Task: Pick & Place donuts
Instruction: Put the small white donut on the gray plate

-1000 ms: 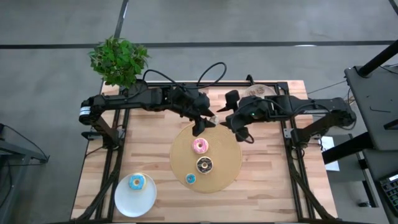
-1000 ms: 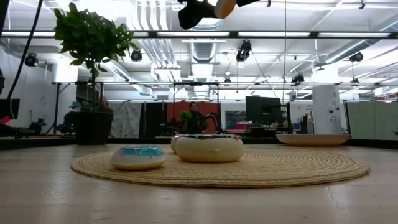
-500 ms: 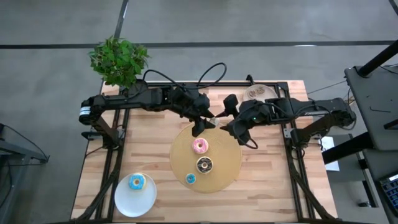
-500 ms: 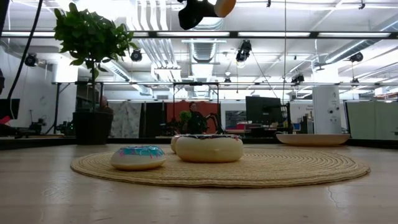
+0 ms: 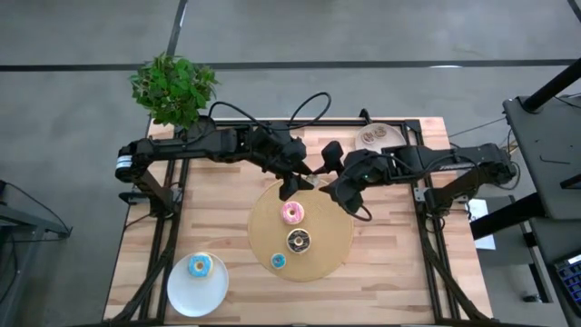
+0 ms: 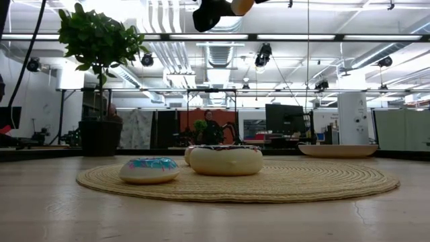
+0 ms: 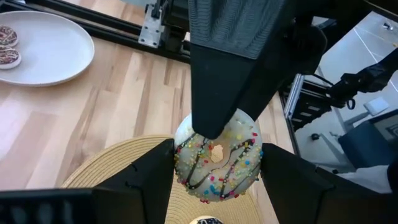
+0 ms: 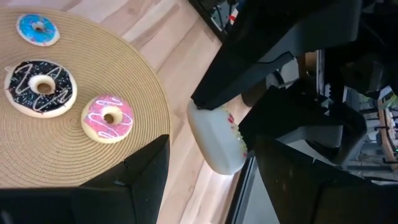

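Left tool point(image 5: 304, 176): positioned at centre frame in the high view, above the upper rim of the woven mat point(image 5: 331, 247). Its fingers are closed on a cream donut point(image 7: 217, 154) with chocolate drizzle and coloured sprinkles. In the left wrist view the donut sits between the two fingers, with the other arm's dark finger pressing on its upper edge. The donut is held clear of the bench point(image 5: 218, 222); the low view shows it at the top edge of the frame, high above the mat.

Right tool point(image 5: 334, 182): just right of the left tool in the high view, meeting it over the mat's upper rim. Its fingers stand apart. The right wrist view shows the cream donut from the side between them; whether they grip it cannot be told.

On the mat, centre of the high view: a pink donut point(image 5: 292, 213) uppermost, a chocolate donut point(image 5: 299, 241) with white drizzle below it, and a small blue donut point(image 5: 278, 262) at lower left of the mat. The three lie apart from one another.

White plate point(image 5: 182, 289), lower left of the high view: one blue donut point(image 5: 199, 266) lies on it.

Second plate point(image 5: 379, 135), upper right of the bench: it carries small donuts, detail not discernible in the high view.

Potted plant point(image 5: 172, 88): upper left, at the bench corner.
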`<action>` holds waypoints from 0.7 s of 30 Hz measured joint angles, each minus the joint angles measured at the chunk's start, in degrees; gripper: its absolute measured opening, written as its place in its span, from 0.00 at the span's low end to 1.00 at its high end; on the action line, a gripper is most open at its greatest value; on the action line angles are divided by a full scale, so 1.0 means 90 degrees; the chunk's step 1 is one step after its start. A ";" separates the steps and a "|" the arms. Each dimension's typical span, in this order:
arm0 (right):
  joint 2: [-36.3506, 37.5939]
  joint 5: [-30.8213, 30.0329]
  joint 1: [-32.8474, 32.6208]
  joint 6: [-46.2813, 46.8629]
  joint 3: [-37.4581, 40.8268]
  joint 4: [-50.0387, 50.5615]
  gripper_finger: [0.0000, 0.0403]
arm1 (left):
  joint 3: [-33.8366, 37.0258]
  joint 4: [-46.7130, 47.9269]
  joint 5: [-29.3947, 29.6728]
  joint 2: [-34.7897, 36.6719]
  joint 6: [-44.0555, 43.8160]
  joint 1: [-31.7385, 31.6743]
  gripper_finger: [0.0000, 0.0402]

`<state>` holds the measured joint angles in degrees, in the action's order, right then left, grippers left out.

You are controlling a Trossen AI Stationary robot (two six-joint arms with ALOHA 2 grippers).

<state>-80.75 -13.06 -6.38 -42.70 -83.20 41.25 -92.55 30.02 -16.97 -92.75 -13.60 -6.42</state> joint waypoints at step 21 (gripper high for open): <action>0.0218 -0.0070 0.0001 0.0730 0.0007 -0.0025 0.57 | 0.0000 0.0002 0.0006 0.0000 0.0036 0.0000 0.50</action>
<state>-78.79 -13.69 -6.37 -36.13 -83.13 41.03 -92.55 30.04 -16.92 -92.75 -13.28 -6.42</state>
